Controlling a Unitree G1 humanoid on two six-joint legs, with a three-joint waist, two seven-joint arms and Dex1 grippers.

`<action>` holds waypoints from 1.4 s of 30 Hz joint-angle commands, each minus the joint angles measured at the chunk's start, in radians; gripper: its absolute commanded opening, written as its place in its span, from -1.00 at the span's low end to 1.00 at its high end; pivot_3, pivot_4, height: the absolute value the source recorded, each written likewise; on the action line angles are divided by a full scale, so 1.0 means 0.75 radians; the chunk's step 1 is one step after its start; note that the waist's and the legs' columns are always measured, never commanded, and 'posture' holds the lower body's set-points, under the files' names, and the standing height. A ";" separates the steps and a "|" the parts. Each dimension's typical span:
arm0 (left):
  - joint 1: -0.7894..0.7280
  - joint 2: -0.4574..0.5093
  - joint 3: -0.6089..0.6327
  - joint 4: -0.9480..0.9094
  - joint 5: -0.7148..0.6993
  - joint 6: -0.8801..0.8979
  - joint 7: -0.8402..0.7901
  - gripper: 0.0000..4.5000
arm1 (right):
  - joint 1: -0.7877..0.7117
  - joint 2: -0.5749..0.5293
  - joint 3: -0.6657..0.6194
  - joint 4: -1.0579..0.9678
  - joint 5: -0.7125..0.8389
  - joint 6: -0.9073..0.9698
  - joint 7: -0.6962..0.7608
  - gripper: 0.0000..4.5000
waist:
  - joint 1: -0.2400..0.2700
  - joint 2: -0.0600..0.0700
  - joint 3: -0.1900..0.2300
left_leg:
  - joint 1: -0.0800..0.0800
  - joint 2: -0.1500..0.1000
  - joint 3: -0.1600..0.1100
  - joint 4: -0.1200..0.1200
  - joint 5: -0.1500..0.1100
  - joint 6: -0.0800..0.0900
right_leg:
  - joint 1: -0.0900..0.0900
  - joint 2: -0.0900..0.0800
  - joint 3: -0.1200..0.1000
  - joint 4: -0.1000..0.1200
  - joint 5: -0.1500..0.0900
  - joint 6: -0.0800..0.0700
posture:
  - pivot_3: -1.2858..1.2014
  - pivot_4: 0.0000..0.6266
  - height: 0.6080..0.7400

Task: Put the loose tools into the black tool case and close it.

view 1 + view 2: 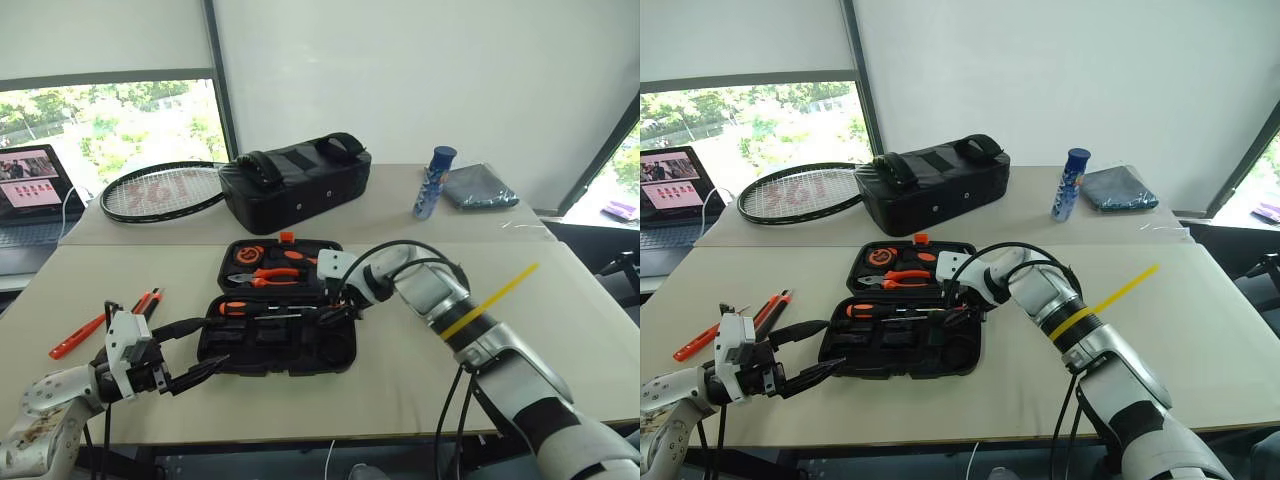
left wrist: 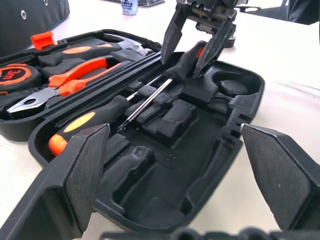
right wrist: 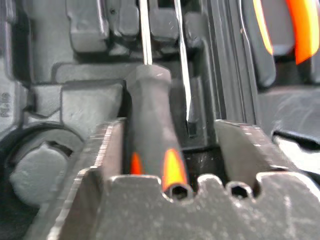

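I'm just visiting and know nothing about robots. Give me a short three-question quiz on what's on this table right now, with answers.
1. True or false: the black tool case lies open on the table.
2. Which gripper is over the case, its fingers either side of a screwdriver handle? A) left B) right
3. Fill in: two tools lie loose on the table, left of the case, near the ____ gripper.

Key
1. True. Both halves lie flat, with the pliers in the far half.
2. B. The right gripper has open jaws on either side of the black-and-orange screwdriver lying in the case.
3. Left. The red-orange screwdriver and utility knife lie beyond the open left gripper.
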 commanded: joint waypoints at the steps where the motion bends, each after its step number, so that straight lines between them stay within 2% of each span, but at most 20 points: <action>1: -0.003 0.003 0.003 -0.035 -0.015 -0.003 0.001 1.00 | -0.004 -0.044 -0.088 -0.137 0.090 0.080 0.086 0.76 | 0.001 0.000 0.000 | -0.001 0.000 0.000 0.000 0.000 0.000 | -0.001 0.000 0.000 0.000 0.000 0.000 | 0.03 -0.52 1.00; 6: -0.019 0.004 -0.004 -0.023 -0.011 -0.003 -0.003 1.00 | 0.026 -0.067 -0.199 -0.212 0.182 0.123 0.069 0.76 | 0.010 0.000 0.000 | -0.007 -0.001 -0.001 -0.001 0.000 0.000 | -0.007 -0.003 0.000 0.000 0.000 0.000 | 0.03 -0.52 1.00; 8: -0.023 0.006 -0.004 -0.018 -0.012 -0.003 -0.004 1.00 | 0.046 -0.070 -0.239 -0.230 0.217 0.126 0.065 0.54 | 0.014 0.000 0.000 | -0.006 -0.001 0.000 -0.001 0.000 0.000 | -0.007 -0.002 0.000 0.000 0.000 0.000 | 0.03 -0.52 1.00; 9: -0.023 0.008 -0.004 -0.016 -0.012 -0.004 -0.005 1.00 | 0.068 -0.087 -0.243 -0.238 0.216 0.108 0.069 0.51 | 0.014 0.000 0.000 | -0.006 -0.001 0.000 -0.001 0.000 0.000 | -0.007 -0.002 0.000 0.000 0.000 0.000 | 0.03 -0.52 1.00; 10: -0.023 0.009 -0.003 -0.013 -0.013 -0.005 -0.006 1.00 | 0.084 -0.099 -0.243 -0.244 0.215 0.093 0.072 0.30 | 0.017 0.000 0.000 | -0.006 -0.001 0.000 -0.001 0.000 -0.001 | -0.007 -0.002 0.000 0.000 0.000 0.000 | 0.03 -0.52 1.00; 14: -0.021 0.015 -0.007 -0.010 -0.013 -0.002 -0.012 1.00 | 0.163 -0.071 -0.213 -0.248 0.171 -0.018 0.010 -0.30 | 0.024 0.000 0.000 | -0.006 -0.001 0.001 -0.001 0.000 -0.001 | -0.007 -0.002 0.000 0.000 0.000 0.000 | 0.03 -0.52 1.00; 15: -0.022 0.015 -0.008 -0.010 -0.013 -0.001 -0.012 1.00 | 0.173 -0.056 -0.203 -0.243 0.162 -0.037 -0.006 -0.52 | 0.024 0.000 0.000 | -0.006 -0.001 0.002 -0.001 0.000 -0.001 | -0.007 -0.001 0.001 0.000 0.000 0.000 | 0.03 -0.52 1.00; 18: -0.021 0.018 -0.007 -0.008 -0.012 0.001 -0.013 1.00 | 0.187 -0.013 -0.182 -0.205 0.127 -0.099 -0.054 -0.90 | 0.024 0.000 0.000 | -0.006 -0.001 0.003 -0.001 0.001 -0.001 | -0.009 0.000 0.002 0.001 0.000 0.000 | 0.03 -0.52 1.00; 19: -0.019 0.020 -0.007 -0.008 -0.011 0.003 -0.014 1.00 | 0.188 0.003 -0.179 -0.191 0.120 -0.112 -0.069 -0.95 | 0.026 0.000 0.000 | -0.006 -0.001 0.003 -0.001 0.001 -0.001 | -0.009 0.000 0.002 0.001 0.000 0.000 | 0.03 -0.52 1.00; 28: 0.003 0.029 -0.002 -0.016 -0.005 0.002 -0.009 1.00 | 0.176 0.109 -0.141 -0.071 0.056 -0.174 -0.148 -0.95 | 0.035 0.000 0.000 | -0.007 -0.001 0.004 -0.001 0.001 -0.001 | -0.009 -0.001 0.001 0.001 0.000 0.000 | 0.03 -0.52 1.00; 35: 0.007 0.034 0.003 -0.019 -0.003 0.002 -0.003 1.00 | 0.180 0.133 -0.094 0.054 -0.015 -0.260 -0.164 -0.95 | 0.033 0.000 0.000 | -0.005 -0.001 0.004 -0.001 0.001 -0.001 | -0.008 -0.001 0.001 0.002 0.000 0.000 | 0.03 -0.52 1.00; 42: 0.008 0.035 0.004 -0.024 -0.001 0.006 0.010 1.00 | 0.177 0.184 -0.083 0.143 -0.032 -0.263 -0.177 -0.95 | 0.028 0.000 0.000 | 0.013 0.000 0.004 -0.001 0.001 -0.001 | 0.010 0.000 0.001 0.001 -0.001 -0.001 | 0.03 -0.52 1.00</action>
